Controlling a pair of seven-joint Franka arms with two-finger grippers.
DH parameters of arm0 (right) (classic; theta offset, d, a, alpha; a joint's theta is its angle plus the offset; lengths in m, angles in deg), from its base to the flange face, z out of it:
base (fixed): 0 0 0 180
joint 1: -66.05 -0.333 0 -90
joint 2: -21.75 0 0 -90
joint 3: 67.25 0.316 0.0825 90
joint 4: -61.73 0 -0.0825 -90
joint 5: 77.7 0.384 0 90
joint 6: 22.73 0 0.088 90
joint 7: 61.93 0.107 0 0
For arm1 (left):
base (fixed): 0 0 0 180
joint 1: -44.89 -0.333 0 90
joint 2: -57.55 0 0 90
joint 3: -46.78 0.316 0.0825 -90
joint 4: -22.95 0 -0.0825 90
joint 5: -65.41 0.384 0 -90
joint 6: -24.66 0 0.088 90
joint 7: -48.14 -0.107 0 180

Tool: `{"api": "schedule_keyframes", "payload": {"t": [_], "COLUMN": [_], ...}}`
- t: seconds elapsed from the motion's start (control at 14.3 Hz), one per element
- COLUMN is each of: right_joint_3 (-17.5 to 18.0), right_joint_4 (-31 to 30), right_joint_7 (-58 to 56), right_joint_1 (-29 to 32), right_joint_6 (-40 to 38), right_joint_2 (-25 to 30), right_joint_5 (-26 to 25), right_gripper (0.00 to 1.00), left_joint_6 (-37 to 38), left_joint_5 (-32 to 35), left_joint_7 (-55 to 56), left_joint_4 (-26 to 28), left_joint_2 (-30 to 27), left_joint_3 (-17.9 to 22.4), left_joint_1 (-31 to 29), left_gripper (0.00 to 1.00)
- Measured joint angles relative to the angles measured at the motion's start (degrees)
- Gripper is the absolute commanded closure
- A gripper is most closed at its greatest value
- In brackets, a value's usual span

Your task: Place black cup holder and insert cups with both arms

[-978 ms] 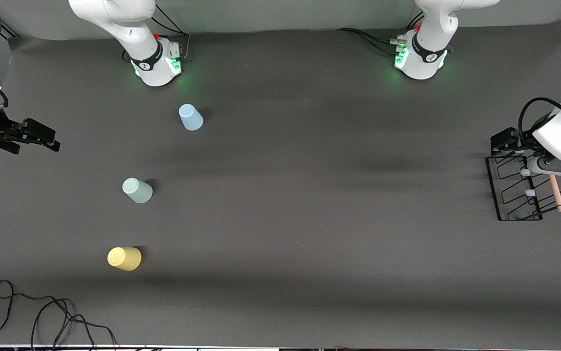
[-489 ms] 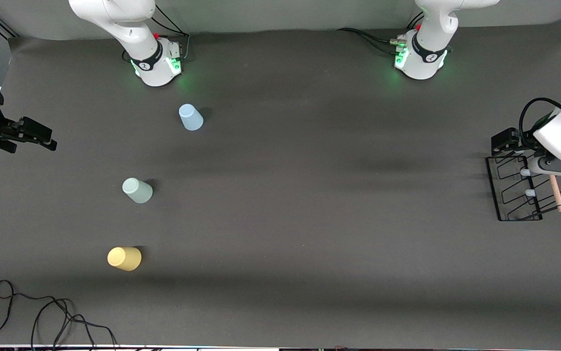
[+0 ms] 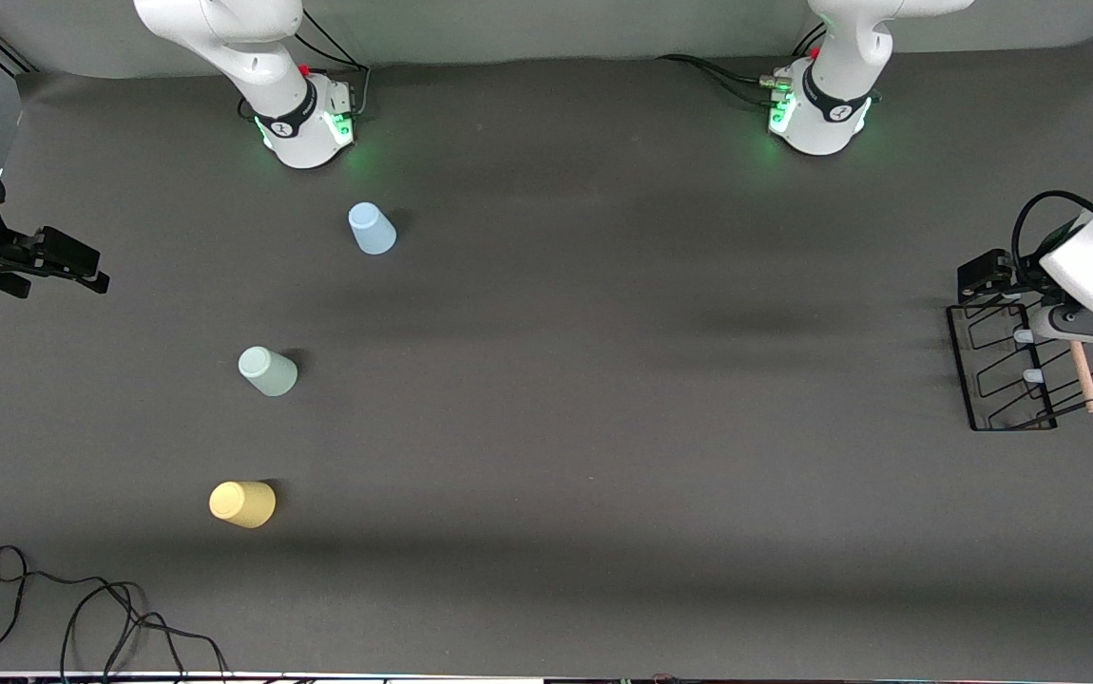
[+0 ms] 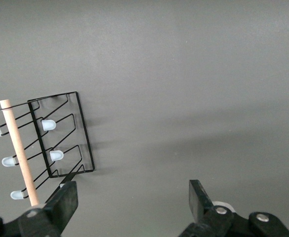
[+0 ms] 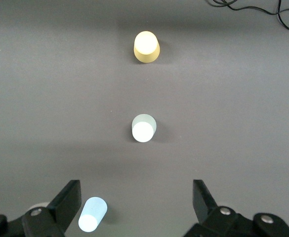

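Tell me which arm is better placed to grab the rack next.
Left: its open pincer hovers over the black cup holder; the right pincer, also open, waits at the cups' end.

No readable text, labels, brand names or numbers appear anywhere. Each robot arm base (image 3: 304, 119) carries a small pale mark on its black band, too small to make out as letters.

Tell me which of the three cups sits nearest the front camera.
The yellow cup. It lies lowest in the front view, nearer the camera than the green cup, with the blue cup nearest the arms' bases.
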Motion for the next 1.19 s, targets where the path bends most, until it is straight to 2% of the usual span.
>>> {"api": "schedule_keyframes", "payload": {"t": [1.19], "right_joint_3": [-0.74], "right_joint_4": [0.00], "right_joint_7": [-0.01], "right_joint_1": [0.04], "right_joint_6": [-0.02], "right_joint_2": [0.00], "right_joint_5": [0.00], "right_gripper": [0.00], "left_joint_6": [0.00], "left_joint_5": [-0.01], "left_joint_7": [0.00], "left_joint_4": [0.00], "left_joint_2": [0.00], "left_joint_3": [0.01], "left_joint_1": [0.00], "left_gripper": [0.00]}}
